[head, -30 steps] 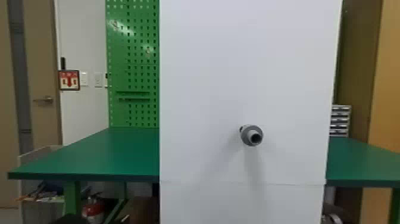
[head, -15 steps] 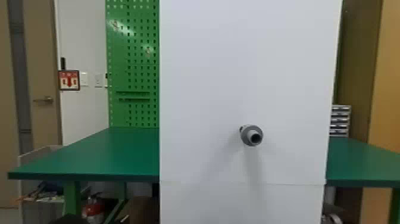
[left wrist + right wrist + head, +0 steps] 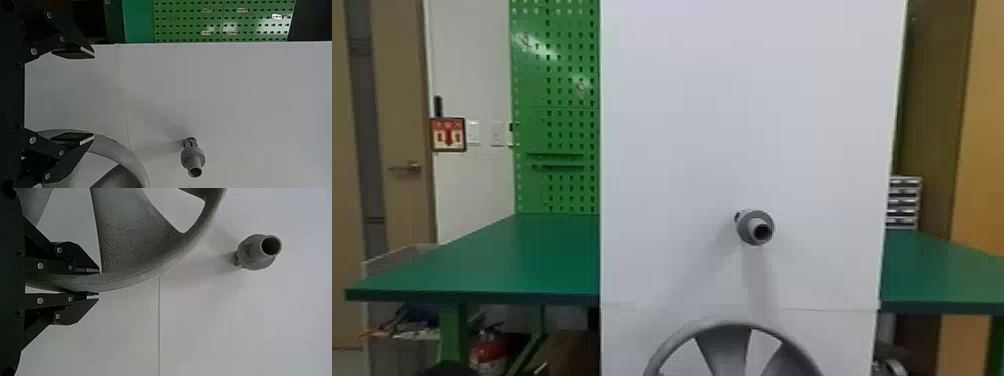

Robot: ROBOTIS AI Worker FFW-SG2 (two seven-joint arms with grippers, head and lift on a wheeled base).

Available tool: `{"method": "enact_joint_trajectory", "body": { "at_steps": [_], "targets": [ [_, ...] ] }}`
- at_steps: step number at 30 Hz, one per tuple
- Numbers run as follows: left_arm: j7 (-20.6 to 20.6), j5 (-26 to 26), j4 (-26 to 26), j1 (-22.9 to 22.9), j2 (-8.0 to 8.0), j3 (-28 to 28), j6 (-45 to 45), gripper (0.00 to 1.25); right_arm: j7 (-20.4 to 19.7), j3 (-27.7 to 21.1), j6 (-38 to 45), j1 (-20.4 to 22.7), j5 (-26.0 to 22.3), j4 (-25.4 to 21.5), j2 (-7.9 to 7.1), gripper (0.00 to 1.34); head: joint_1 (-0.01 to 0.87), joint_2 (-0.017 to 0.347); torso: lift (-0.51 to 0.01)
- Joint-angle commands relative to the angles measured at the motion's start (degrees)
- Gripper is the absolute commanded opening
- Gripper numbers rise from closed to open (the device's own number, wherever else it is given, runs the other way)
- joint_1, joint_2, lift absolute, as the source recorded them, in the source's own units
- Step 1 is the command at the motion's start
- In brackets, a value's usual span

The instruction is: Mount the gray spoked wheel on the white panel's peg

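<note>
Left tool (image 3: 94, 96) spread near wheel (image 3: 117, 151); peg (image 3: 192, 157) on white panel (image 3: 242, 98).

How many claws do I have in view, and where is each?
2. The left claw stands open in front of the white panel; the right claw is closed on the rim of the gray wheel.

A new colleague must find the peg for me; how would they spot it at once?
Look for the tall white panel in front of the green table. From its face a gray peg juts out, above the spoked wheel. Unlike that broad ring, the peg is a short, narrow tube with a thicker collar and a hollow end.
</note>
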Motion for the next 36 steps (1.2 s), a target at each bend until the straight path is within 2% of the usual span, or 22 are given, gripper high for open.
{"method": "enact_joint_trajectory", "body": {
  "at_steps": [1, 5, 15, 28, 36],
  "targets": [
    [0.0, 0.0, 0.0, 0.1, 0.0, 0.1, 0.0, 0.74, -0.1, 0.2, 6.3, -1.3, -0.9, -4.4, -0.66, 0.17, 0.123, -0.008, -0.404],
    [0.0, 0.0, 0.0, 0.1, 0.0, 0.2, 0.0, 0.74, -0.2, 0.4, 12.6, -2.8, -1.0, -8.8, -1.01, 0.17, 0.123, -0.008, -0.404],
    [0.0, -0.2, 0.0, 0.2, 0.0, 0.3, 0.1, 0.74, -1.3, 1.2, 24.5, -6.5, -0.8, -16.4, -1.72, 0.17, 0.123, -0.008, -0.404],
    [0.0, -0.2, -0.1, 0.4, 0.09, 0.5, 0.5, 0.74, -2.8, 2.5, 36.6, -12.1, 0.5, -23.2, -2.77, 0.17, 0.123, -0.008, -0.404],
    [0.0, -0.2, -0.1, 0.4, 0.09, 0.4, 0.5, 0.74, -2.8, 2.5, 40.8, -15.7, -0.3, -24.6, -4.09, 0.17, 0.123, -0.008, -0.404]
  ]
}}
